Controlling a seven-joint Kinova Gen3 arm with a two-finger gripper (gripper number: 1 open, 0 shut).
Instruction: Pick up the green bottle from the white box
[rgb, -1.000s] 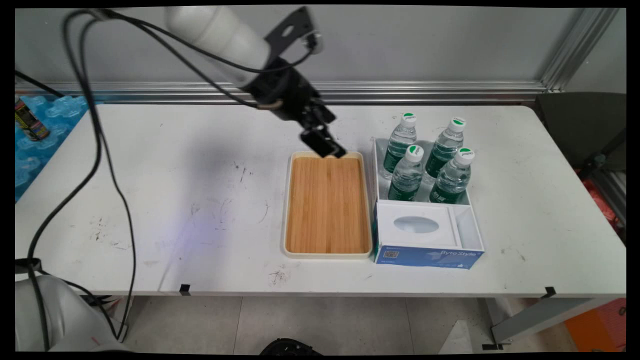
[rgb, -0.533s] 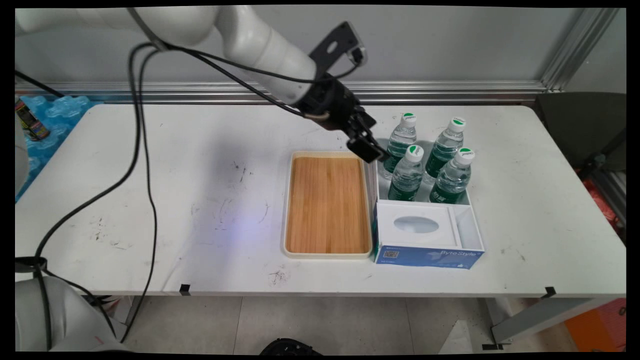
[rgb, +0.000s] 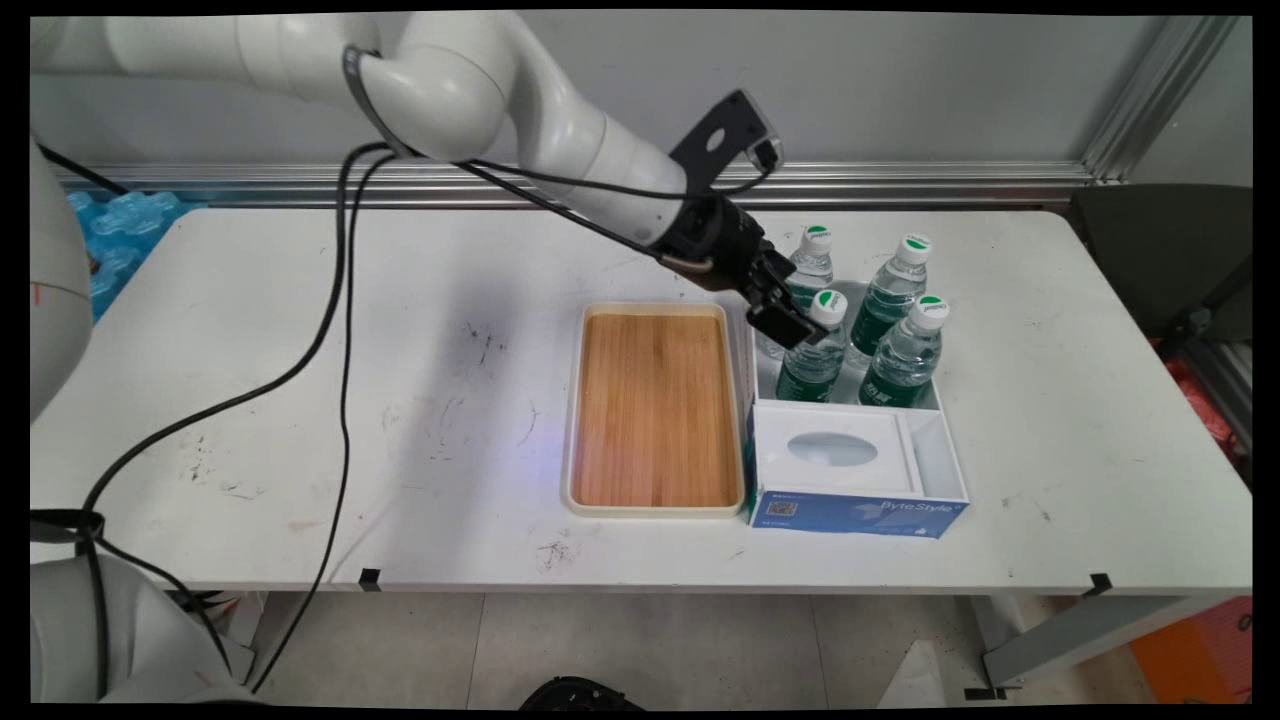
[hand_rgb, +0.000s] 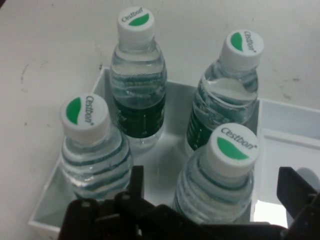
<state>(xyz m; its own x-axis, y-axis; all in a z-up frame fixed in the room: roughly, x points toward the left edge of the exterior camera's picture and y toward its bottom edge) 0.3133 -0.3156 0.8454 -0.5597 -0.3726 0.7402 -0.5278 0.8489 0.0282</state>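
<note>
Claw: the black two-finger gripper (rgb: 795, 330) hangs open over the bottles, holding nothing.
Nearest: one clear water bottle with a white and green cap (rgb: 812, 350) (hand_rgb: 220, 175) sits between its fingers, untouched.
Box: the white open box (rgb: 935, 440) holds four such bottles.
Tray: a wooden tray with a cream rim (rgb: 655, 410) lies just beside the box.
Table: the white table (rgb: 300, 400) is under the box.

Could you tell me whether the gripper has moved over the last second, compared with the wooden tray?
Yes. The gripper has travelled rightward from above the wooden tray's far edge to the water bottles in the white box.
</note>
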